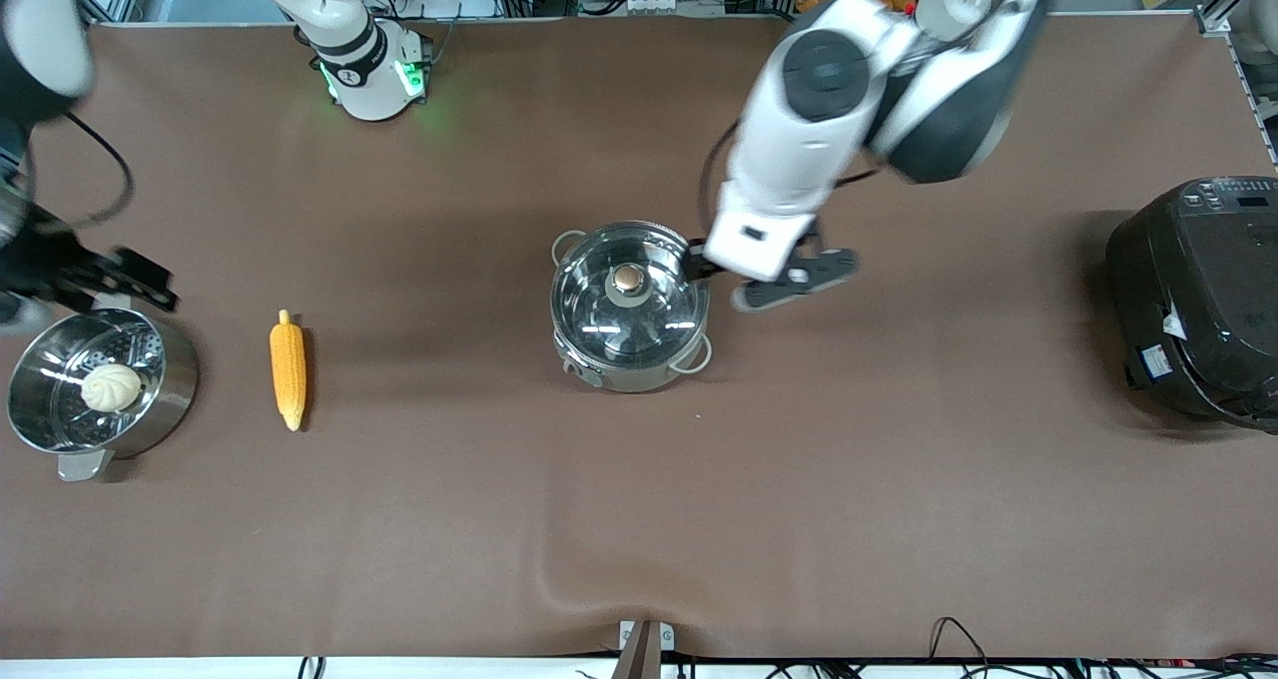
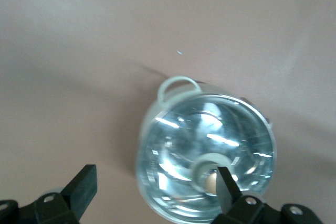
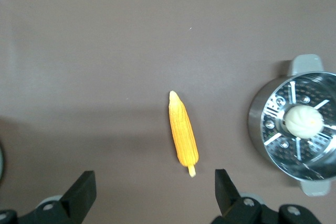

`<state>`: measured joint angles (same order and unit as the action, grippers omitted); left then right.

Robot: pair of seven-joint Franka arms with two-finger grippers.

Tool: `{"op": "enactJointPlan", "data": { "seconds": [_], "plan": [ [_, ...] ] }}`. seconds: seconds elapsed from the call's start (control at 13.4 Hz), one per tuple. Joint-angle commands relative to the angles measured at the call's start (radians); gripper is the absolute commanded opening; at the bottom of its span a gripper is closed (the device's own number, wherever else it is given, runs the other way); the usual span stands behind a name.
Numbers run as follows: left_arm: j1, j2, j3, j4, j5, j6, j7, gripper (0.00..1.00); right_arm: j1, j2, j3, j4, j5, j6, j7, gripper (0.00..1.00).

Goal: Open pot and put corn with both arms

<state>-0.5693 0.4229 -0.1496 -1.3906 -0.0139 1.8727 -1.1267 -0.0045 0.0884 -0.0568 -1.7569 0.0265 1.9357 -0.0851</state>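
Note:
The steel pot (image 1: 639,374) stands mid-table with its glass lid (image 1: 589,310) on, tan knob (image 1: 628,279) on top. The corn (image 1: 288,369) lies on the table between the pot and the right arm's end. My left gripper (image 1: 719,265) is open and empty, in the air by the pot's rim on the left arm's side. In the left wrist view (image 2: 155,190) one finger (image 2: 227,187) overlaps the knob (image 2: 209,182). My right gripper (image 1: 130,278) is open and empty over the table's right-arm end; the right wrist view (image 3: 154,191) shows the corn (image 3: 183,135) ahead of it.
A steel pot with a perforated insert (image 1: 180,369) holding a white bun (image 1: 111,386) stands beside the corn at the right arm's end, also in the right wrist view (image 3: 257,124). A black rice cooker (image 1: 1198,300) stands at the left arm's end.

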Motion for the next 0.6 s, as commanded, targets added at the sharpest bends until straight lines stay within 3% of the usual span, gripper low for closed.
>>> {"op": "enactJointPlan", "data": {
  "seconds": [0.0, 0.37, 0.52],
  "plan": [
    [-0.061, 0.12, 0.024, 0.094, -0.009, 0.071, -0.116, 1.0, 0.005, 0.032, 0.002, -0.137, 0.003, 0.133, -0.004, 1.0],
    [-0.153, 0.201, 0.05, 0.096, 0.014, 0.14, -0.243, 1.0, -0.034, 0.186, 0.002, -0.34, 0.012, 0.516, -0.254, 1.0],
    [-0.231, 0.22, 0.122, 0.096, 0.014, 0.14, -0.257, 1.0, -0.035, 0.273, 0.0, -0.336, 0.007, 0.546, -0.333, 1.0]
  ]
}}
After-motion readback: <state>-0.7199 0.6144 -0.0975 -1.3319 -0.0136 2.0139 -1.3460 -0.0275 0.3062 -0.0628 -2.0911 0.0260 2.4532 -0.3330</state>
